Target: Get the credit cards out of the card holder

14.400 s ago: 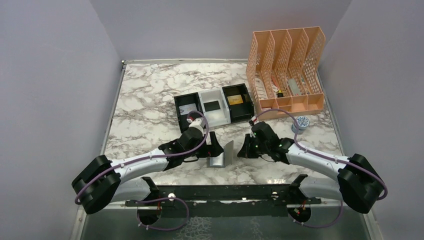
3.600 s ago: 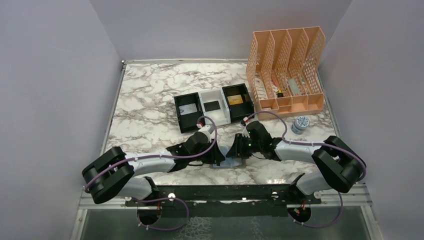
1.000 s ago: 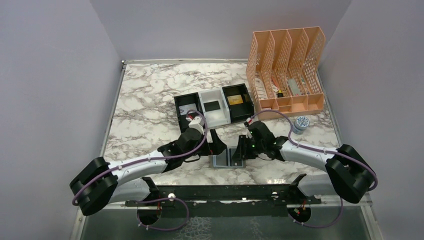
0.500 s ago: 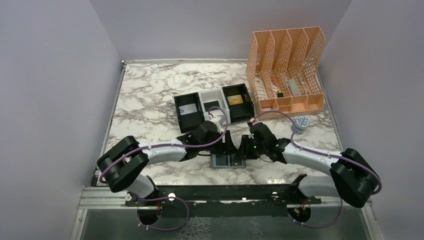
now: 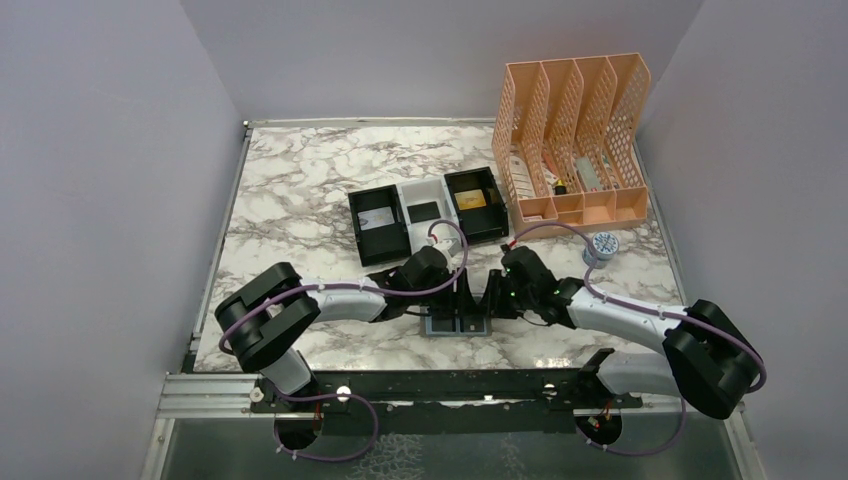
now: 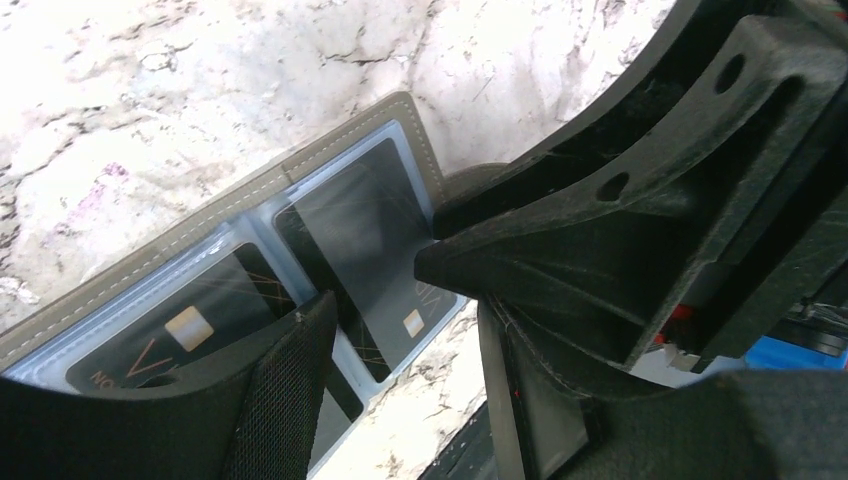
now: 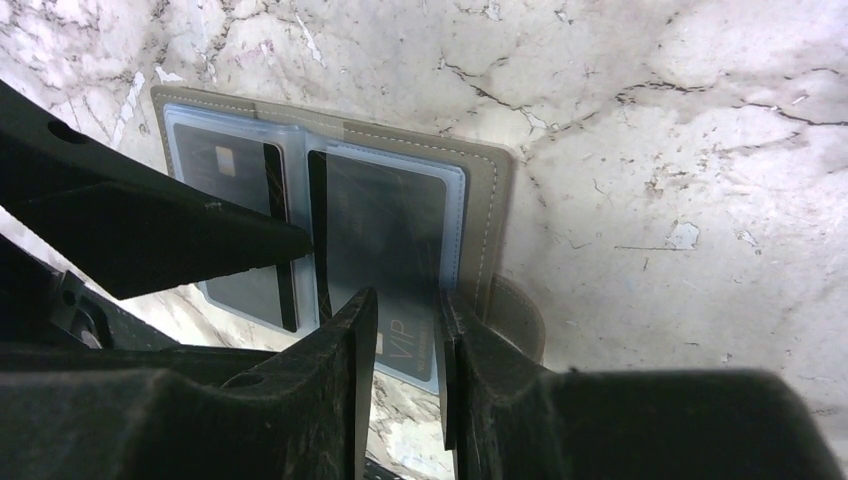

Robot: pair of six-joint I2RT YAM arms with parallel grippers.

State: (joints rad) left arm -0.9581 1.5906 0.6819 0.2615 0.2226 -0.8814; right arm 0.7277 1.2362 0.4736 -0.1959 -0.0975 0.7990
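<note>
The card holder lies open flat on the bench, dark credit cards in its clear sleeves. The left end effector straddles it, jaws apart. The right end effector is narrow over one card's edge, grip unclear. Next probably comes a pinch and outward slide, though the fingers crowd each other. The tray and rack stand well behind.

The card holder looks like matt taupe leather, stitched along its edge. Its clear sleeves are glossy plastic over smooth dark credit cards. The table is polished marble-pattern.
</note>
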